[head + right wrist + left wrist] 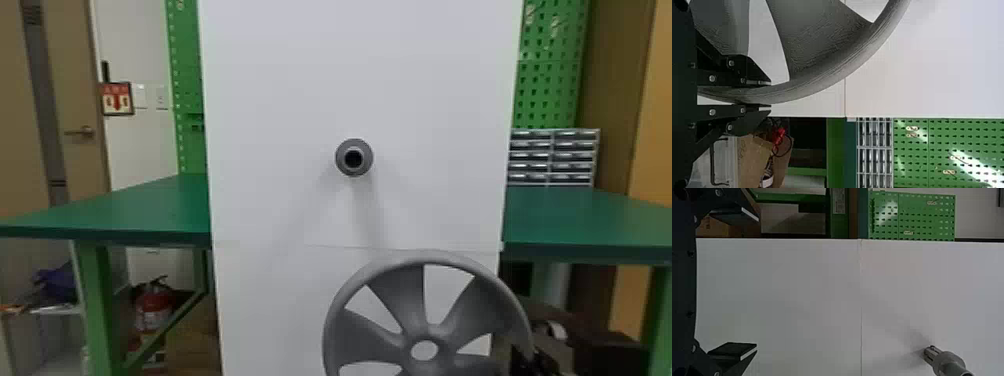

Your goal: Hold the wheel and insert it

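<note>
Evidently, the right gripper [770, 94] is closed on the rim of the wheel [402, 300], whose hub [425, 333] lies below and to the right of the post [366, 165]; the left gripper [753, 282] stands wide, empty.

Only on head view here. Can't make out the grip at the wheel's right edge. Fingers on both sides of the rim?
Observer: Yes. In the right wrist view, the wheel's rim runs between the right gripper's fingers, one on each side.
Operator: Other arm?
Observer: The left gripper is open, fingers wide apart, nothing between them.
Operator: Anything useful from that wrist?
Observer: It sees the peg at an angle, with a narrower slotted part next to its thick collar.
</note>
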Available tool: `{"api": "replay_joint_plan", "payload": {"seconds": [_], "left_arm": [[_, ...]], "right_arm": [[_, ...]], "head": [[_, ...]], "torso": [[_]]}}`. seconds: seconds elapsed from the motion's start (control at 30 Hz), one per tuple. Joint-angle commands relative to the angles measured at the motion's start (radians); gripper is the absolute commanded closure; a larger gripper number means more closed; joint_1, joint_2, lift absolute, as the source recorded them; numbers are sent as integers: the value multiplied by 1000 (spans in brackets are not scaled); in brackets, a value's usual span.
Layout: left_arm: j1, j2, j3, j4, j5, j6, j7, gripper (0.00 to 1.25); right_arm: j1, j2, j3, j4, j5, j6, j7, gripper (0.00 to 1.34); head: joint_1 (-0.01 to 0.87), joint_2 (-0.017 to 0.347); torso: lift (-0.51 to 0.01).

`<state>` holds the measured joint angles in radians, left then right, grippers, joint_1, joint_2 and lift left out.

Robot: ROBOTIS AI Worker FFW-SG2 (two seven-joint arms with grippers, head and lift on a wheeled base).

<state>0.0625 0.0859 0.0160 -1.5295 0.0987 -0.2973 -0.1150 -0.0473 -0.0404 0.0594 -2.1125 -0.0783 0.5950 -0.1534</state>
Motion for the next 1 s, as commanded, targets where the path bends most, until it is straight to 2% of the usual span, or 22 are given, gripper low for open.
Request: {"api": "replay_joint_plan", "payload": {"seconds": [0.0,0.27,0.7,0.97], "left_arm": [[-3,0,-1,-1,-1,1,0,145],[-4,0,-2,-1,-2,1,0,145],[-12,0,-10,-3,-5,14,0,145],[-15,0,-14,-73,-13,79,0,145]], "right_arm": [[-17,5,0,-35,0,52,0,1204],[-48,10,2,-72,-6,128,0,1204],[-123,-6,19,-100,-37,217,0,1204],[-158,2,26,-101,-38,240,0,1204]], "head": [[179,100],[179,100],[179,100],[179,100]], "torso": [[-494],[-494],[-494],[-494]]}}
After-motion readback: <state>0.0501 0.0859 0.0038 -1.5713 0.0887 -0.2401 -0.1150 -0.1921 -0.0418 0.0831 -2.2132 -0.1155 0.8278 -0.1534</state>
